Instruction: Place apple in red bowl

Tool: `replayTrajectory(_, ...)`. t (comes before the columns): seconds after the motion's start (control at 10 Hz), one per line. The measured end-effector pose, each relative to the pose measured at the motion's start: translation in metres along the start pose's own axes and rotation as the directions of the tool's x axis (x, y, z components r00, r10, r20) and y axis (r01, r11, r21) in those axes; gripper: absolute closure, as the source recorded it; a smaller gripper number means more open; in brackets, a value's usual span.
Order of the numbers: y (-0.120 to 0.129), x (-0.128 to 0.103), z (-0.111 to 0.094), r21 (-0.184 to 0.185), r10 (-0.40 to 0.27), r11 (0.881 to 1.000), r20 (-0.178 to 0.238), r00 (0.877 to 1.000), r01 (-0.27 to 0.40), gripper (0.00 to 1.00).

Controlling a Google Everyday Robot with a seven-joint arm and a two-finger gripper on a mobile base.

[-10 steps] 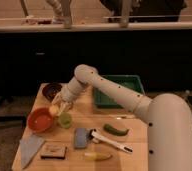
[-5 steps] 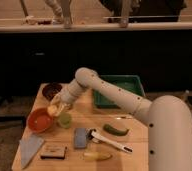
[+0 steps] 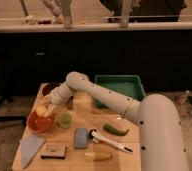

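Apple (image 3: 40,108) looks clamped in the closed gripper (image 3: 46,109) above the red bowl's (image 3: 35,127) 12 o'clock rim; best to shift toward 6, lower over centre, release gently.

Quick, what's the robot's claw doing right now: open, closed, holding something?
Gripper: closed, apparently holding the apple, at the table's left side just above the red bowl.
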Motion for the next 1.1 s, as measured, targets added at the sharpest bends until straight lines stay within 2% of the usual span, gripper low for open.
replayTrajectory(0.4,0.009,0.009,0.014,0.025,0.034,0.999,0.017,0.999,-0.034,1.0)
replayTrajectory(0.9,0.018,0.021,0.026,0.01,0.066,0.998,0.033,0.997,-0.066,0.96)
replayTrajectory(1.1,0.018,0.022,0.026,0.01,0.065,0.998,0.032,0.997,-0.065,0.78)
